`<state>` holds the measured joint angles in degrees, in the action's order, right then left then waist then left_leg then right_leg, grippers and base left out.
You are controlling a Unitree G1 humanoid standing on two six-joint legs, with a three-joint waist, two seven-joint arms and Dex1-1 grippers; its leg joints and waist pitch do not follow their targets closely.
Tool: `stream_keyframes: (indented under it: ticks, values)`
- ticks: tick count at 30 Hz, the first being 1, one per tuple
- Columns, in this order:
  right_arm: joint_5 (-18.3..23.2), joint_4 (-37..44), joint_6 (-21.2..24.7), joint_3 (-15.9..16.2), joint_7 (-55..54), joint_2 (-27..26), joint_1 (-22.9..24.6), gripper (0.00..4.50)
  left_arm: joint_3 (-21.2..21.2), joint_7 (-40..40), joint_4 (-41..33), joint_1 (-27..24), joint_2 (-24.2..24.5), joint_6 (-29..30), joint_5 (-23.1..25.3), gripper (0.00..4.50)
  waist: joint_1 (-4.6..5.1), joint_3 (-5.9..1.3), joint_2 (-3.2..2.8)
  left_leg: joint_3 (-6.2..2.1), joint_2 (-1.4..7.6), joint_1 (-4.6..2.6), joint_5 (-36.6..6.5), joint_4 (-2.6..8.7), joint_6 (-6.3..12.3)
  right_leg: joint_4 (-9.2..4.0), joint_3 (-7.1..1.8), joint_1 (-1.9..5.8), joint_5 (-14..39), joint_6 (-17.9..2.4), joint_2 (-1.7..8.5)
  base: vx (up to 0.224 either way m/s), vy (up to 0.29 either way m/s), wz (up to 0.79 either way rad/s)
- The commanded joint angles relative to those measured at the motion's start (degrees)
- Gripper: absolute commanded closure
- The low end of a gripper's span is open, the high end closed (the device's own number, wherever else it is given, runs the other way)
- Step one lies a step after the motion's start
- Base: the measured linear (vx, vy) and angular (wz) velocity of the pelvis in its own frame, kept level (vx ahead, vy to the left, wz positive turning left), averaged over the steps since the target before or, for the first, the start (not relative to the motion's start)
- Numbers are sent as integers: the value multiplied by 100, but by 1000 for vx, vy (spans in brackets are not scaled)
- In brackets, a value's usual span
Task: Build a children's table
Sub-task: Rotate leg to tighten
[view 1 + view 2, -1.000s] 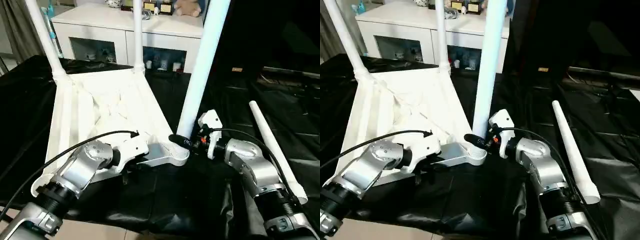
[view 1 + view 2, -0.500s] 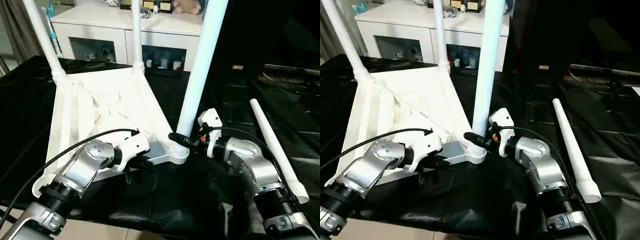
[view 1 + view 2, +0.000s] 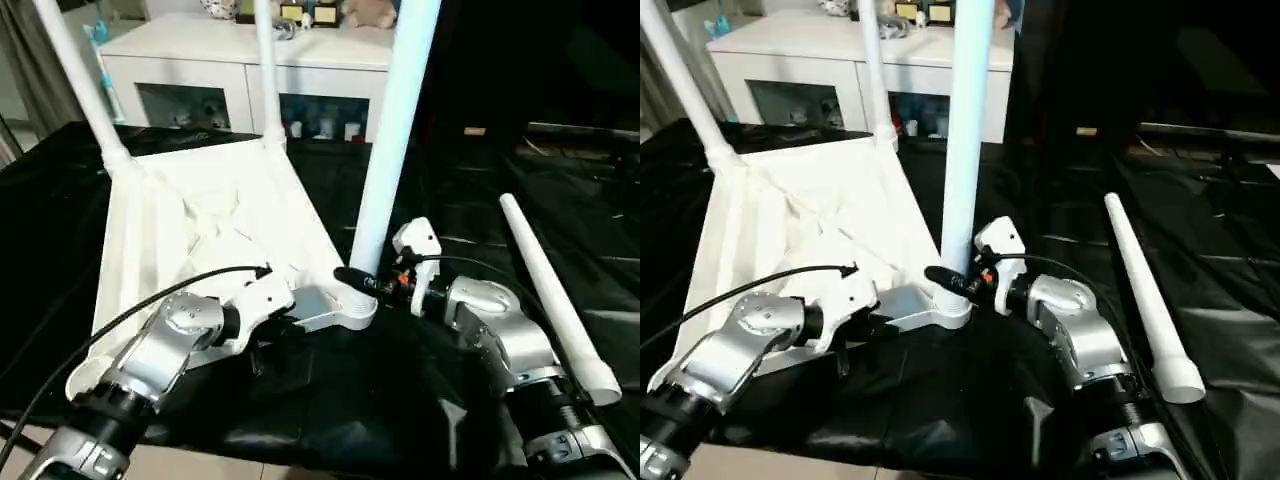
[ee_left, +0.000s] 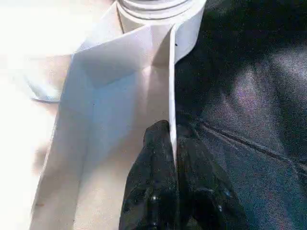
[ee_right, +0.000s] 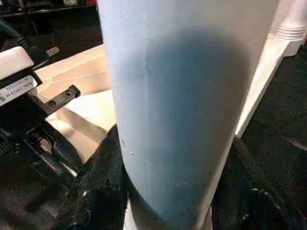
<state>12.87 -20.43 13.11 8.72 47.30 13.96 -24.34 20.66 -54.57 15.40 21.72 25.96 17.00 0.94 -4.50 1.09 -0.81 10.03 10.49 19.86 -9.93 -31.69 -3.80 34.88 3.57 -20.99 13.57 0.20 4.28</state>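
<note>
While the children's table [image 3: 200,215] lies upside down on the black cloth [image 3: 420,400], with its ribbed underside up, the third leg appears to be in the course of being seated. On the left, the thin side wall of the table top is pinched by the left gripper [image 4: 171,167], whose black fingers are closed on that edge just short of the near corner socket [image 3: 352,305]; the top seems to be steadied by this hold. Two far legs [image 3: 265,60] are already standing in their sockets. In the middle, the third leg [image 3: 385,150] stands upright in the near socket, and its base is clasped by the right gripper [image 3: 368,283], whose fingers are wrapped round the tube. Further right, the fourth leg [image 3: 550,290] lies loose on the cloth, well apart from the table. For the next move, a downward press or twist to seat this leg is judged necessary, then release. How deeply the leg sits cannot be made out, and the leg tops are cut off.
</note>
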Motion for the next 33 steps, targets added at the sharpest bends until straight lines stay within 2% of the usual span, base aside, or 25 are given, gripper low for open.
stream_keyframes:
  ticks: [1, 4, 6, 12, 16, 19, 27, 30, 33]
  values:
    - [-243, -703, 429, 114, -205, 37, 293, 266, -40, 54, 9, -182, -70, -55, -156, 450, -3, -47, 30, -196, 299, -11, -2613, 492, -122, -695, -331, -34, 3097, -450, 470, 0, 0, 0]
    - [-283, -772, 375, 158, -106, 79, 210, 266, -113, 44, -45, -212, -79, -20, -200, 450, 15, -49, 62, -189, 296, -13, -2591, 486, -103, -698, -336, -42, 3105, -454, 471, 0, 0, 0]
    - [-318, -815, 332, 195, -34, 116, 162, 266, -122, 2, -87, -238, -51, -5, -207, 450, 18, -48, 49, -192, 295, -13, -2595, 484, -100, -697, -339, -45, 3122, -459, 476, 0, 0, 0]
    - [-430, -1033, 163, 308, 237, 254, -35, 266, -123, -195, -190, -290, 98, 34, -216, 450, 63, -45, 79, -187, 298, 0, -2553, 481, -66, -699, -343, -53, 3111, -494, 476, 0, 0, 0]
    - [-527, -1132, -124, 528, 695, 416, -127, 267, -111, -382, -265, -290, 175, 48, -240, 450, 46, -82, 97, -161, 309, 24, -2263, 469, 8, -631, -343, -2, 2473, -677, 458, 0, 0, 0]
    - [-570, -1171, -255, 621, 910, 495, -182, 267, -41, -559, -320, -318, 246, 26, -254, 450, 39, -98, 94, -119, 302, 39, -1907, 450, 80, -567, -333, 46, 1692, -920, 423, 0, 0, 0]
    - [-583, -1296, -543, 875, 1724, 775, -360, 267, 125, -913, -451, -364, 498, -54, -183, 450, -37, -143, 98, -83, 290, 40, -1253, 386, 293, -470, -298, 133, 773, -1178, 406, 0, 0, 0]
    - [-631, -1449, -641, 874, 1738, 787, -435, 267, 181, -878, -355, -336, 567, -91, -41, 450, -40, -146, 102, -85, 290, 41, -1196, 385, 302, -456, -287, 152, 644, -1210, 403, 0, 0, 0]
    - [-655, -1542, -696, 870, 1751, 785, -483, 267, 207, -877, -305, -325, 597, -88, 17, 450, -33, -141, 104, -88, 295, 21, -1332, 395, 232, -463, -285, 152, 769, -1233, 399, 0, 0, 0]
